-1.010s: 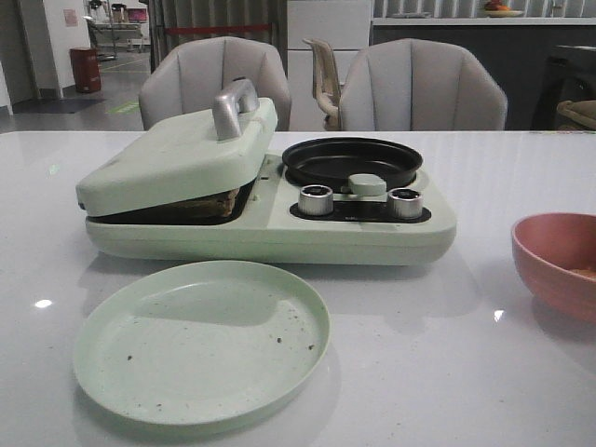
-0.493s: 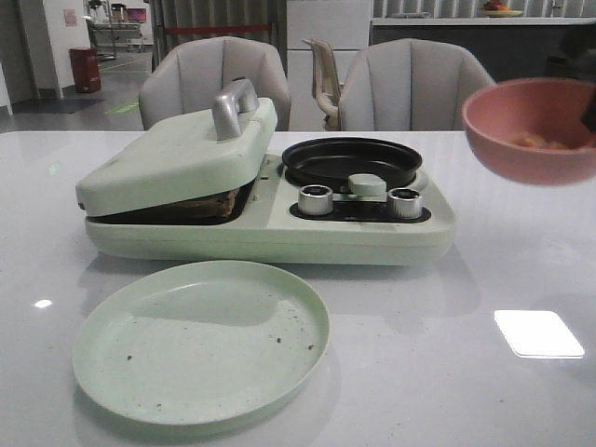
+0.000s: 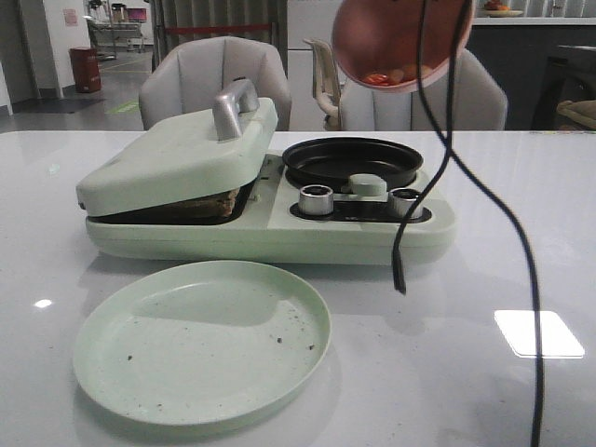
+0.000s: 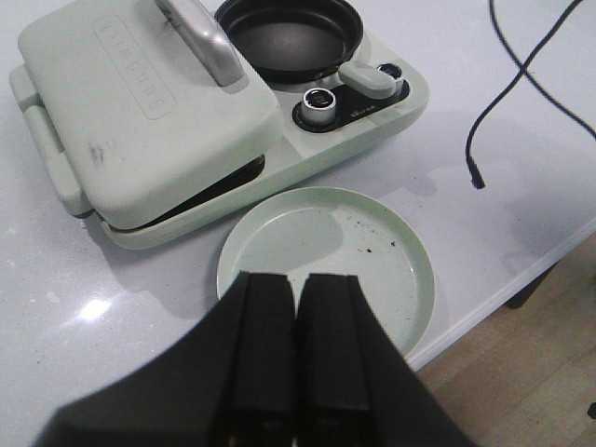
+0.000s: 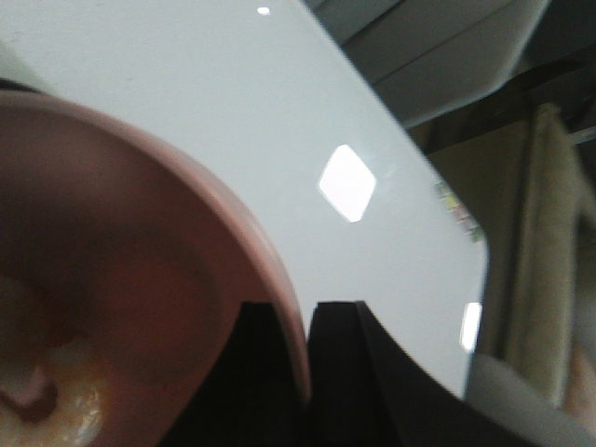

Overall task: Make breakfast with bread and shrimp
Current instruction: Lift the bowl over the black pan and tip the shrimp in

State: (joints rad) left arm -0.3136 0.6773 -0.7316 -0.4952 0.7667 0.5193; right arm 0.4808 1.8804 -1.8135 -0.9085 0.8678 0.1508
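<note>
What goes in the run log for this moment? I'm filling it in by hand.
stage: pouring shrimp | right gripper: shut on pink bowl, tilted above black pan | left gripper: shut, empty | green plate: empty

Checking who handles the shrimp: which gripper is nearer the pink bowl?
Right. The right gripper is clamped on the pink bowl rim, held tilted above the black pan; the left gripper hovers over the green plate.
</note>
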